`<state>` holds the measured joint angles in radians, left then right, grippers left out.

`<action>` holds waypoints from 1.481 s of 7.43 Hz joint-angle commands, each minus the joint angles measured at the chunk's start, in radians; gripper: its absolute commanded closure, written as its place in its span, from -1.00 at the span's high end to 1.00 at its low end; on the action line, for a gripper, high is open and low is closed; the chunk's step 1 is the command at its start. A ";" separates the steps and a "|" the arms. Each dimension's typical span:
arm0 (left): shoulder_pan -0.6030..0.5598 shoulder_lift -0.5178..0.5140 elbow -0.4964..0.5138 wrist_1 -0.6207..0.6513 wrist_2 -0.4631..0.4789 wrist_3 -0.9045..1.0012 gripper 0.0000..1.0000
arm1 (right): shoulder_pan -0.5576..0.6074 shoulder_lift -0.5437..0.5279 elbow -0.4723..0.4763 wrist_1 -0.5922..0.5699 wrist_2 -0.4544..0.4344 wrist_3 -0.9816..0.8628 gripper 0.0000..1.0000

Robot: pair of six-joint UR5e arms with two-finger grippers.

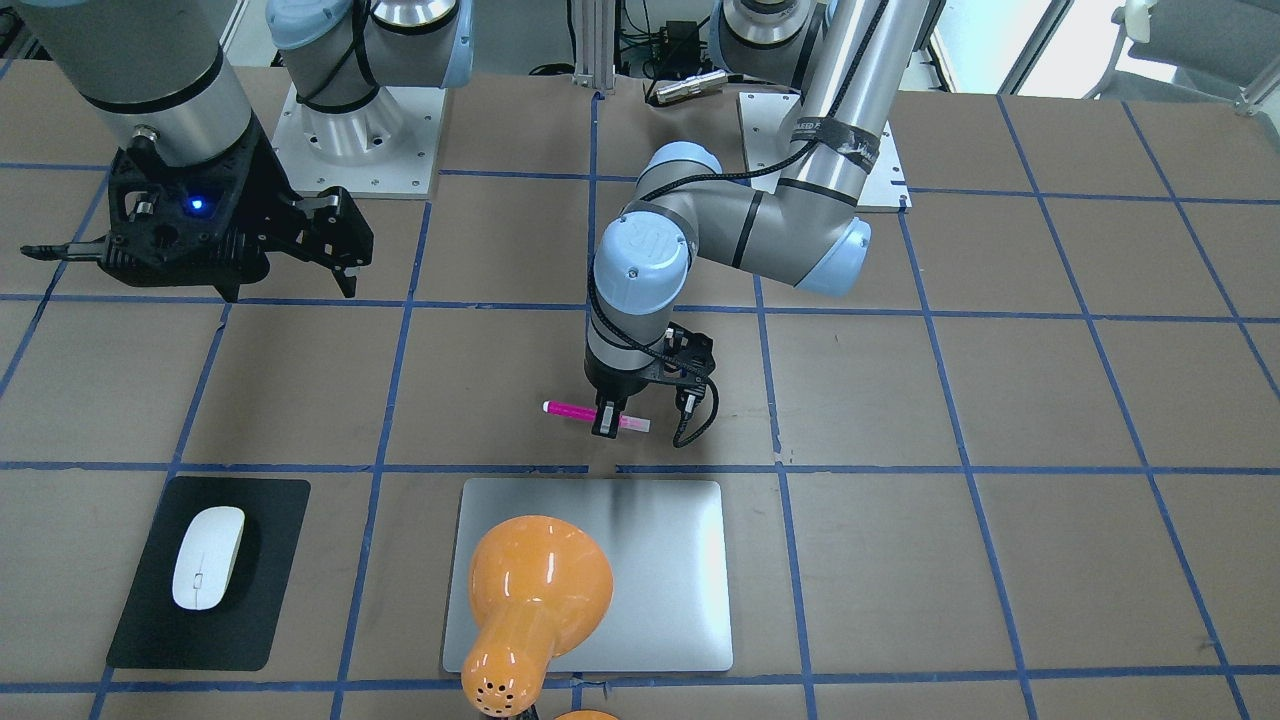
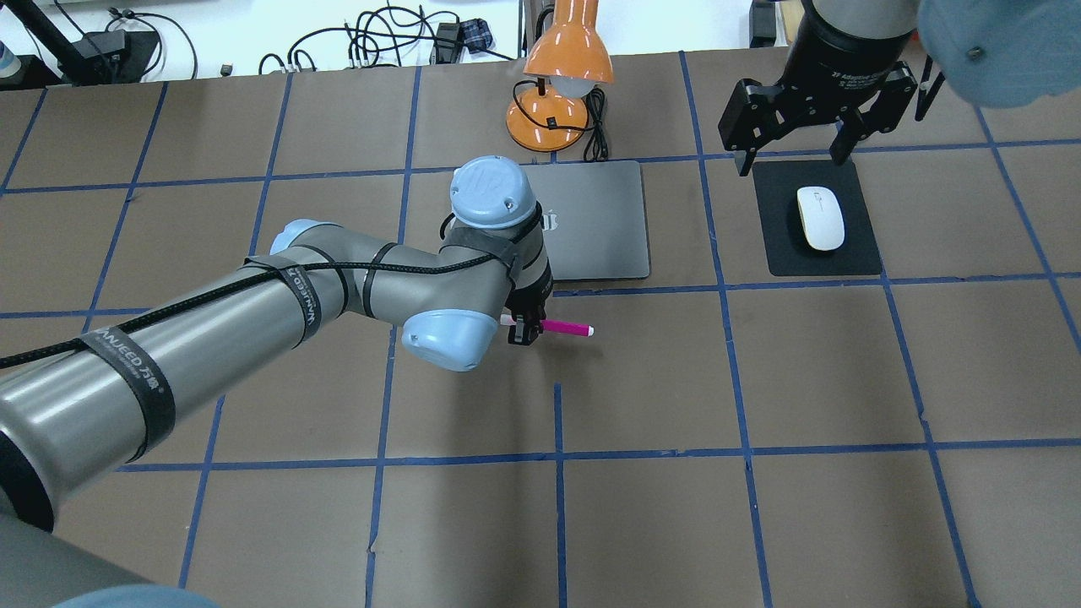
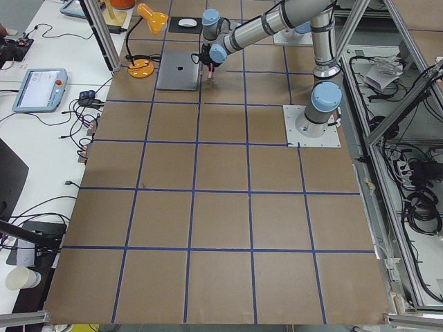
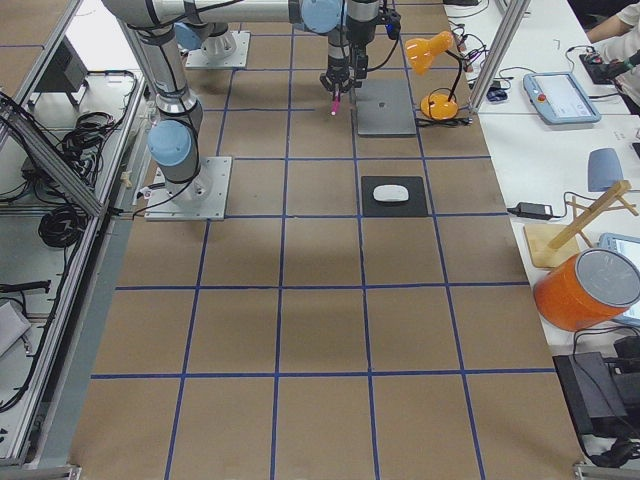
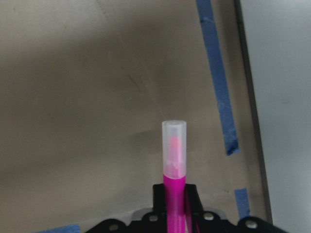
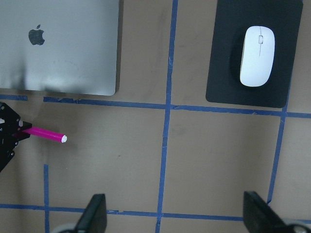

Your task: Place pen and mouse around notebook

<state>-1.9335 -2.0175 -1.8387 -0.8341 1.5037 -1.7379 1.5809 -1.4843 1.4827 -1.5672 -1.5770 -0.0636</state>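
Observation:
The magenta pen (image 2: 564,327) lies level in my left gripper (image 2: 525,331), which is shut on its middle, a short way off the silver notebook's (image 2: 600,228) near edge. Its pale end (image 5: 174,141) points out ahead in the left wrist view, low over the brown table. I cannot tell whether it touches the table. The white mouse (image 2: 820,218) rests on a black mat (image 2: 781,253) to the right of the notebook. My right gripper (image 2: 792,160) hangs open, high above the mat's far edge, holding nothing. The right wrist view shows the mouse (image 6: 257,56), notebook (image 6: 63,43) and pen (image 6: 46,132) from above.
An orange desk lamp (image 2: 557,76) stands at the notebook's far edge, its shade (image 1: 535,580) leaning over the notebook. Blue tape lines grid the brown table (image 2: 760,380). Cables lie beyond the far table edge.

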 commanded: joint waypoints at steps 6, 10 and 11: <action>-0.019 -0.001 -0.008 -0.008 0.000 -0.002 0.83 | -0.002 -0.002 0.001 -0.002 0.003 -0.001 1.00; 0.034 0.029 0.006 -0.029 0.000 0.337 0.98 | -0.010 0.006 -0.004 -0.002 0.003 -0.002 1.00; 0.072 0.045 0.009 -0.069 -0.002 0.559 1.00 | -0.012 0.003 -0.007 -0.002 0.003 -0.002 1.00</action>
<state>-1.9031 -1.9894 -1.8345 -0.8692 1.5025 -1.4229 1.5720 -1.4802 1.4786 -1.5691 -1.5759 -0.0657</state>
